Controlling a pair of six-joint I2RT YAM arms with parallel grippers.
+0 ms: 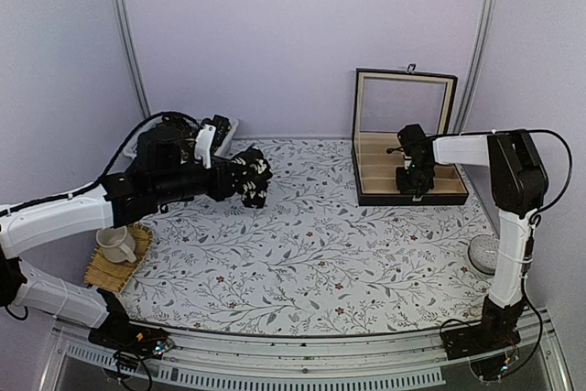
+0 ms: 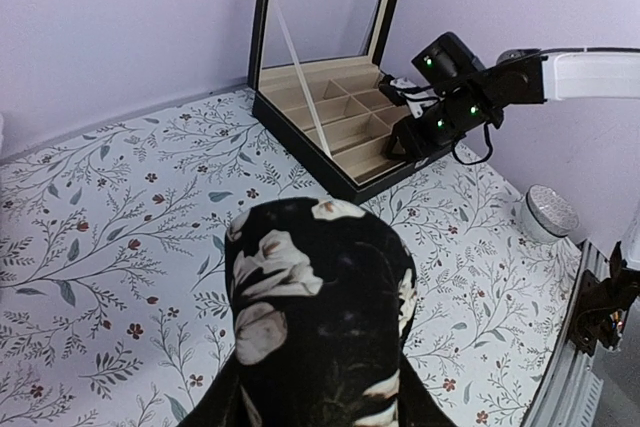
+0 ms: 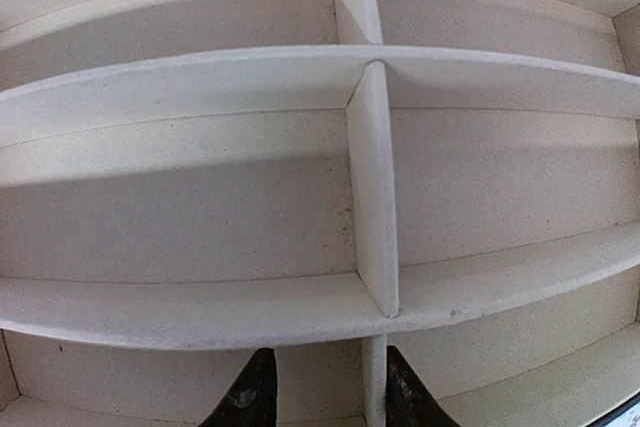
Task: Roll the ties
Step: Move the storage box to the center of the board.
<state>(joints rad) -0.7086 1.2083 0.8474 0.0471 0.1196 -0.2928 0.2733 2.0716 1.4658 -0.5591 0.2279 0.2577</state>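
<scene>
Your left arm (image 1: 156, 185) had the task's thing: the rolled black fabric necktie with pale flower prints (image 1: 255, 182) sat gripped in the left jaws, held above the flower-patterned table (image 1: 302, 263) at centre left of the top view. From the left wrist, the roll filled the lower middle of the frame and the dark jaw fingers showed at the bottom, either side of it. I could not tell the roll's long axis; it looked about as tall as it was wide.

Over on the right, the black-framed box with the raised glass lid and beige compartments (image 1: 412, 199) stood well apart from the roll, across bare cloth. Its compartments ran left to right in the top view.

Your right arm (image 1: 462, 148) was the nearer one to that box, with the right jaws pointing down into it. They stood parted and empty, the dark fingertips (image 3: 250, 397) either side of a short beige divider (image 3: 372, 187).

So the coming move, as I judged it, turned on one thing: the roll lay left of the box, and its carrier had to cross rightward to a compartment. The right arm hung over that same spot, so you'd have wanted it clear first.
</scene>
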